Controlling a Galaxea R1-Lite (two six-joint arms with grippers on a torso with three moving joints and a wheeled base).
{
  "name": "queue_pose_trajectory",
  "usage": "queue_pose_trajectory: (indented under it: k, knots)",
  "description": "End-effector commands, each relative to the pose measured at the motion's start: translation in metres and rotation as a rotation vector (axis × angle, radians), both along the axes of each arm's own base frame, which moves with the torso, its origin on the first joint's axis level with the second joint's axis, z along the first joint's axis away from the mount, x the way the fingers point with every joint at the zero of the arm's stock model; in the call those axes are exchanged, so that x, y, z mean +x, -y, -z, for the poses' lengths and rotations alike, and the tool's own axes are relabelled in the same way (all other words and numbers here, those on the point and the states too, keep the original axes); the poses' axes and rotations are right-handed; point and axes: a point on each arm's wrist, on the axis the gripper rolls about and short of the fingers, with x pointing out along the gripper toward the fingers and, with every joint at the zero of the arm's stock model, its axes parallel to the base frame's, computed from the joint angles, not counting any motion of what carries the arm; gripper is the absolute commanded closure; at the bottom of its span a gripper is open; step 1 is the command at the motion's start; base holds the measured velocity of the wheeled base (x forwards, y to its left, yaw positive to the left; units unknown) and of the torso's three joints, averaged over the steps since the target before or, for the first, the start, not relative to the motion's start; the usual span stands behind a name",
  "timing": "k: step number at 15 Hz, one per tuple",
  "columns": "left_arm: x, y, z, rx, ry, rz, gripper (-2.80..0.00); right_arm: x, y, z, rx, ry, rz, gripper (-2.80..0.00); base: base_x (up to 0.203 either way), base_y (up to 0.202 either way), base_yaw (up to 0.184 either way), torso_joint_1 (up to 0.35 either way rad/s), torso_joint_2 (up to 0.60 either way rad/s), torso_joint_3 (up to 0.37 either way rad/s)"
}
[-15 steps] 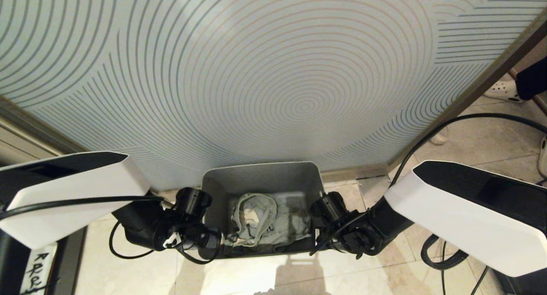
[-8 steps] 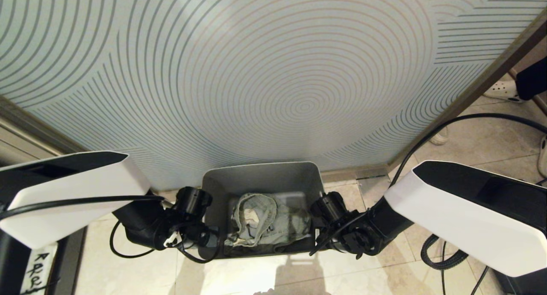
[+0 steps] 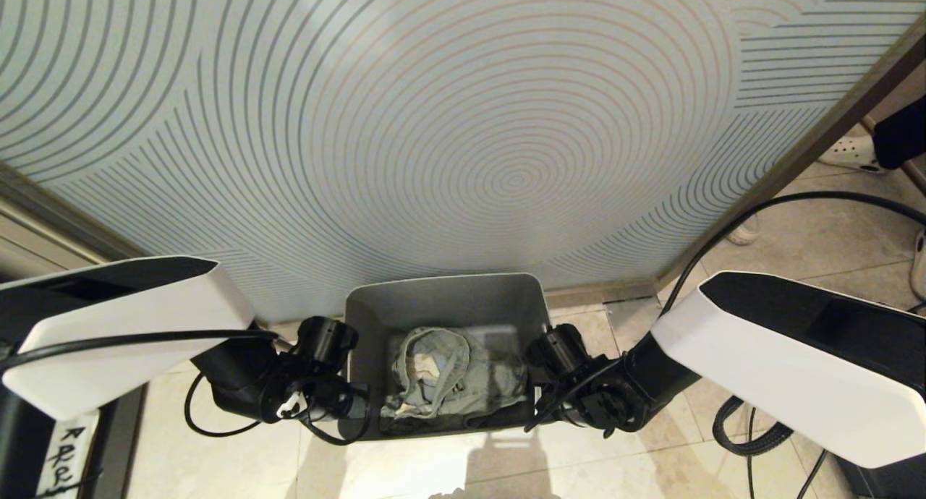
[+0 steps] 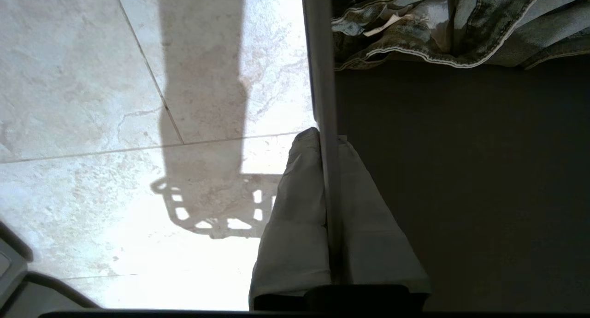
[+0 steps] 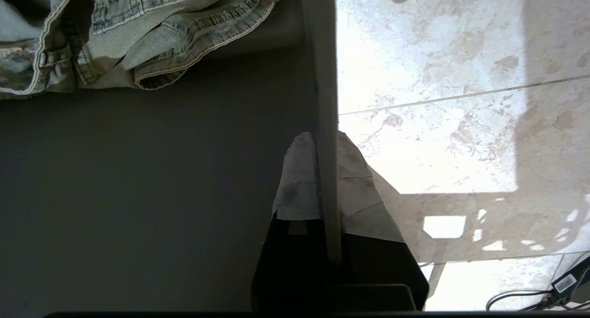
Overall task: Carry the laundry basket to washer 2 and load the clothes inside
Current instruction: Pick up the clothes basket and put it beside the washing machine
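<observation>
Both hands are now clamped on the laundry basket (image 3: 443,307), one on each short side. The left wrist view shows the left hand (image 4: 328,143) with one finger outside the wall and one inside, pinching the thin rim between them; the right wrist view shows the right hand (image 5: 325,140) closed on the opposite rim the same way. The basket sits on the tiled floor (image 3: 239,455), close against the foot of a wall panel (image 3: 463,123) patterned with concentric lines. The clothes (image 3: 448,380), a crumpled bundle of faded denim, lie inside on the basket's bottom, toward the side nearest the robot.

So the grasp looks complete, and that is about all that is done. The basket appears to rest on the floor, not yet lifted. Washer 2 is in none of the views, so the lift, the whole carry, and the loading of the clothes all remain.
</observation>
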Motion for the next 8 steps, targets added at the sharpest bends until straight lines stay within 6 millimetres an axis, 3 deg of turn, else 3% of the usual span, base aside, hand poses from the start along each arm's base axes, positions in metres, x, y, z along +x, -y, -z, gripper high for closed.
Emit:
queue_pose_trajectory:
  k: [1,8]
  knots:
    - [0.0,0.0,-0.003,-0.003,0.007,-0.002,0.0,0.0,0.0,-0.002,0.006,0.005,0.001,0.0,0.0,0.0,0.0,0.0,0.0,0.0]
    - [-0.01,-0.003,-0.028,-0.014,0.049,0.002,0.0,-0.009,-0.009,-0.033,0.046,0.055,-0.031,0.0,0.0,0.0,0.0,0.0,0.0,0.0]
